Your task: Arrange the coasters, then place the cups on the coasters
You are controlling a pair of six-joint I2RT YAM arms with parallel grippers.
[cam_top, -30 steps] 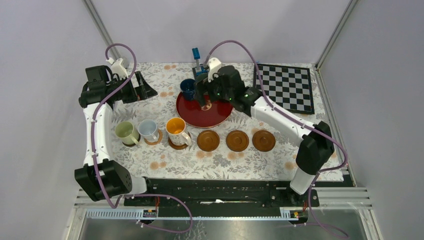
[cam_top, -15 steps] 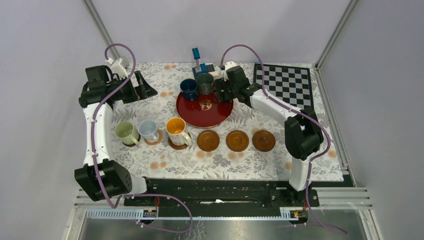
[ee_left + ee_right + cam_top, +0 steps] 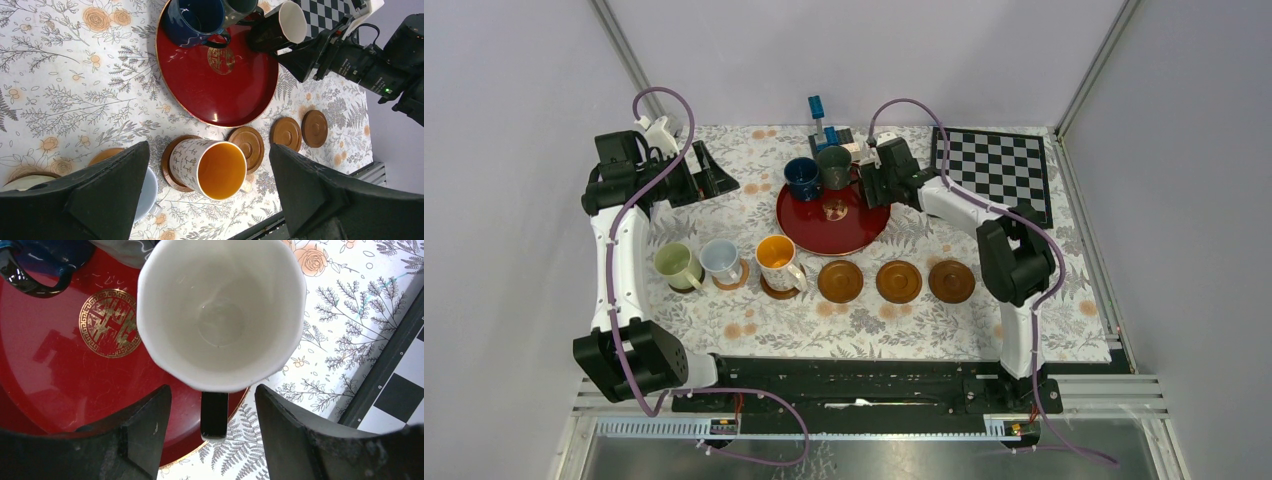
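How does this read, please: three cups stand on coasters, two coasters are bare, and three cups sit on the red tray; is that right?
Not quite: three coasters are bare, not two. The top view shows them in a row to the right of the orange-lined cup. The rest stands.

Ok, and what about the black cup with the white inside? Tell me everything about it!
The black cup looks like ceramic, black outside and creamy white inside, with a slightly angular rim. It is empty and stands upright at the far right edge of the red tray, close beside the grey-green cup. Its black handle points toward the right gripper, whose fingers sit on either side of the handle with gaps, not gripping it yet.
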